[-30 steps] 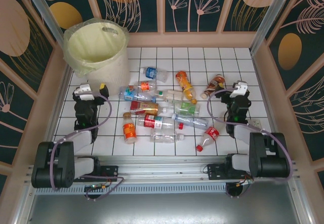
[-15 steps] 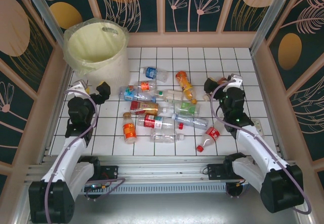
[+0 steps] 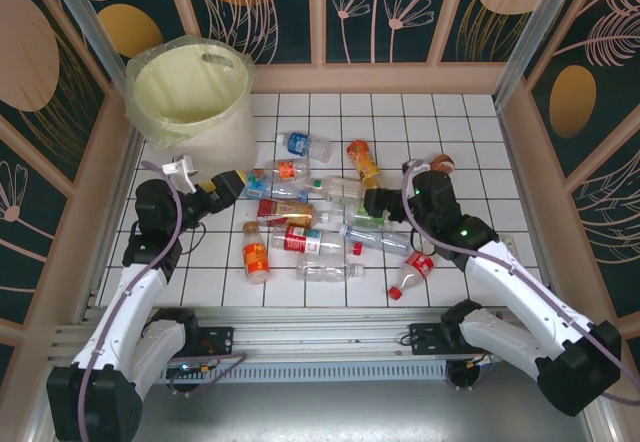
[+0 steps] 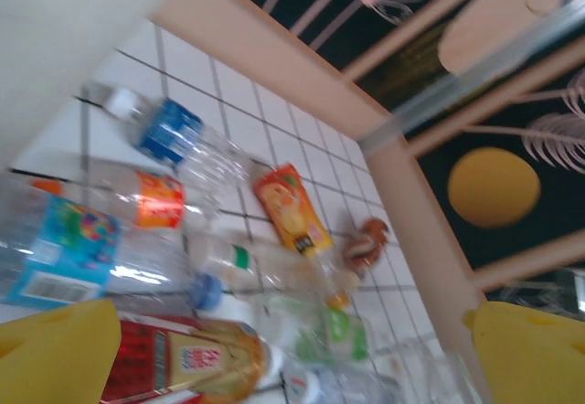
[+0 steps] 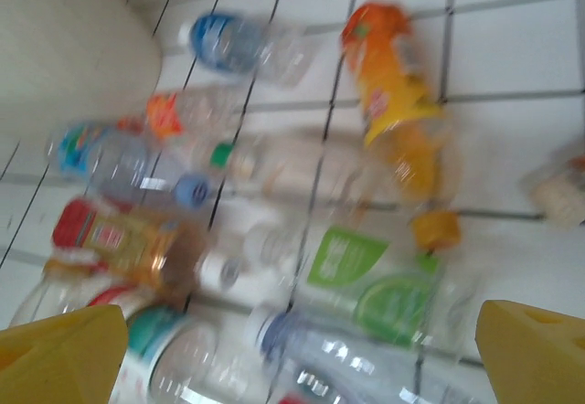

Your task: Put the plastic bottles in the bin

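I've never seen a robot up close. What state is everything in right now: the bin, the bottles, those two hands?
bin: upright, open-topped, bag-lined, no bottle seen inside.
plastic bottles: lying on their sides, clustered on the tiled table, outside the bin.
left hand: open, empty, at the cluster's end nearest the bin.
right hand: open, empty, low over the cluster's other side.

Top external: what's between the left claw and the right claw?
In the top external view, bottles, no bare tile: a blue-labelled clear bottle beside the left claw, then a green-capped clear bottle running toward the right claw.
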You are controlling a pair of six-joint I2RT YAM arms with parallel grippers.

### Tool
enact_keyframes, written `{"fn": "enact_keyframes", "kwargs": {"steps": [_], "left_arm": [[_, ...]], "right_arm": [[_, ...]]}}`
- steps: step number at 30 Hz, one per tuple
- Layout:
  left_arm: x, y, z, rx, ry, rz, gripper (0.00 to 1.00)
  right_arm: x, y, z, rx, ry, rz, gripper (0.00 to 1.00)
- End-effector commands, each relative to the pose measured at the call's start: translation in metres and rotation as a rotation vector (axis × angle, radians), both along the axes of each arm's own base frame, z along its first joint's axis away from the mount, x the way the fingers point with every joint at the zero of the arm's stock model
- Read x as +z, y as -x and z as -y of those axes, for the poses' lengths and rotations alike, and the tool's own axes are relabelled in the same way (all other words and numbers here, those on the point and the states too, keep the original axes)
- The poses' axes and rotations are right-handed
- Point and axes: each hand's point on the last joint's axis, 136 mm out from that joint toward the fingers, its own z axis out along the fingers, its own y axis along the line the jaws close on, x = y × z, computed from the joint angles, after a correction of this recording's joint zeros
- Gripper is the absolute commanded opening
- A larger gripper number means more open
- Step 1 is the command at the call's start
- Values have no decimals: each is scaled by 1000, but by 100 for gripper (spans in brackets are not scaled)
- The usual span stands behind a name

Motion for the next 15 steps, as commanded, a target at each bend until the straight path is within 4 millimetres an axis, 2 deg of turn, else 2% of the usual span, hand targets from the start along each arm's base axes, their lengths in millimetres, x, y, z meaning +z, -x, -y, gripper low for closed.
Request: {"fn": "enact_keyframes", "kwargs": {"steps": [1, 4, 10, 15], "left_arm": [[18, 24, 26, -194, 30, 11, 99], [25, 25, 27, -196, 24, 54, 99], [22, 24, 26, -185, 21, 41, 99], [28, 27, 26, -192, 23, 67, 99]], "right_arm": [[-12, 37, -15, 111, 57, -116, 98], [-20, 54, -20, 145, 107, -168, 96], [-57, 56, -3, 54, 231, -285, 93], [-82, 57, 8, 9, 328, -364, 98]]}}
